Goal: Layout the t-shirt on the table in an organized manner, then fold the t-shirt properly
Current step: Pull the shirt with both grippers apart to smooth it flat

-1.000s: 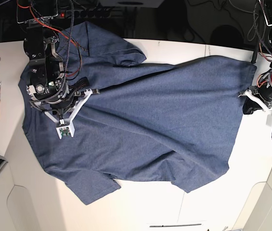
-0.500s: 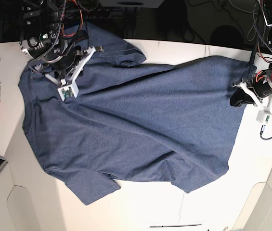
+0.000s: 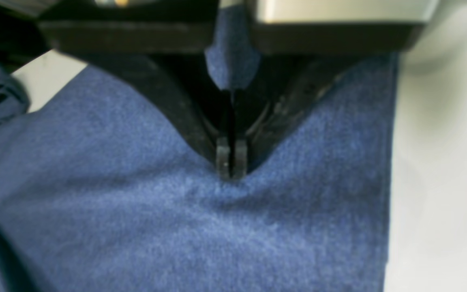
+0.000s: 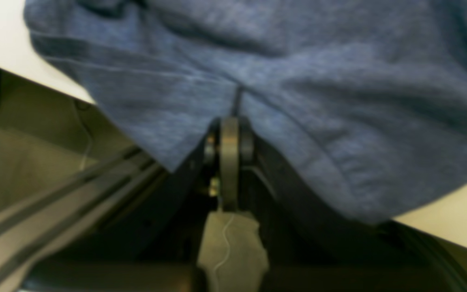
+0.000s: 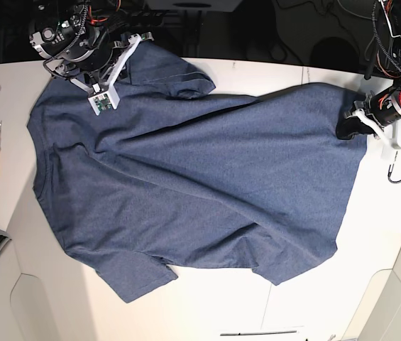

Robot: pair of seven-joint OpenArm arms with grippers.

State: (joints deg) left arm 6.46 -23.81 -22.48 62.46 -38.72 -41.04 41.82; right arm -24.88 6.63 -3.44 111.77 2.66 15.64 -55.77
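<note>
Since the earlier pictures the right gripper [image 5: 140,34] has travelled from over the chest of the t-shirt [image 5: 200,185] up to the far edge of the table [image 5: 271,71], its jaws pinched together above the fabric by the sleeve, while the left gripper [image 5: 345,129] has moved slightly down by the hem corner and touches the cloth with its shut tips. The shirt lies spread plain side up between them, with no lettering or label legible anywhere.

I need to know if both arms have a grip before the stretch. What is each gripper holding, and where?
Neither holds the t-shirt: left gripper's shut tips touch the cloth in from its hem edge, right gripper is empty above the shirt by the sleeve.
</note>
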